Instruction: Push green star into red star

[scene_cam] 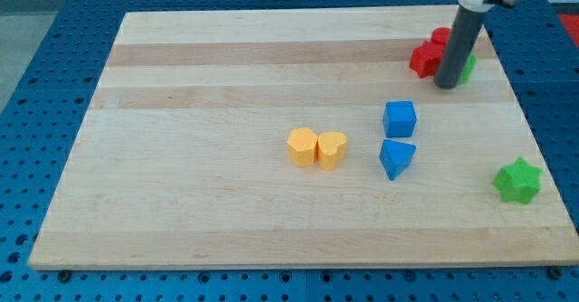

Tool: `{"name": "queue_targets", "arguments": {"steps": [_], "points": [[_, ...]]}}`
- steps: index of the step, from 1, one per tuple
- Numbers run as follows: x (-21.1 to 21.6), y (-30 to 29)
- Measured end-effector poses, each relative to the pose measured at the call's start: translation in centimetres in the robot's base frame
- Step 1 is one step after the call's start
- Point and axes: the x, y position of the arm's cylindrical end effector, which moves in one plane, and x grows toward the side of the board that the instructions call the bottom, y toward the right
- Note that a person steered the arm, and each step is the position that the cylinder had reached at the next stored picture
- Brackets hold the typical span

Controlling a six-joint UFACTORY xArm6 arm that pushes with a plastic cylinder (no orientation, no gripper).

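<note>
Green star (517, 180) near the view's right edge, low on the wooden surface (208, 85), well apart from everything else. Red star (424, 58) up near the view's top right, touching or nearly touching another red block (441, 37) behind it, with a green block (467, 66) (shape mostly hidden) peeking out just to the rod's right. My tip (446, 85) down on the surface just beside the red star's lower right, nowhere near the green star. No jaws on this tool, only a plain rod, so nothing to open or clamp. Small, light and rigid by the look of it, the green star likely to slide easily on smooth wood, and likely to spin if pushed off-centre, since star points give an uneven face. Best contact probably at the notch or flat on its lower-right side, opposite the red star, pushing through the middle toward the view's upper left. Blue cube (399, 118) and blue triangular block (396, 157) left of that line; two yellow blocks (317, 147) well out of the way.
</note>
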Motion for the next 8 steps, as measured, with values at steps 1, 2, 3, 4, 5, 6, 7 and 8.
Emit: {"name": "queue_targets", "arguments": {"steps": [1, 2, 3, 4, 5, 6, 7, 8], "points": [[0.0, 0.0], [1.7, 1.0], [4.2, 2.0], [4.8, 4.0], [5.7, 6.1], [8.3, 10.3], [10.6, 11.9], [15.8, 14.2]]}}
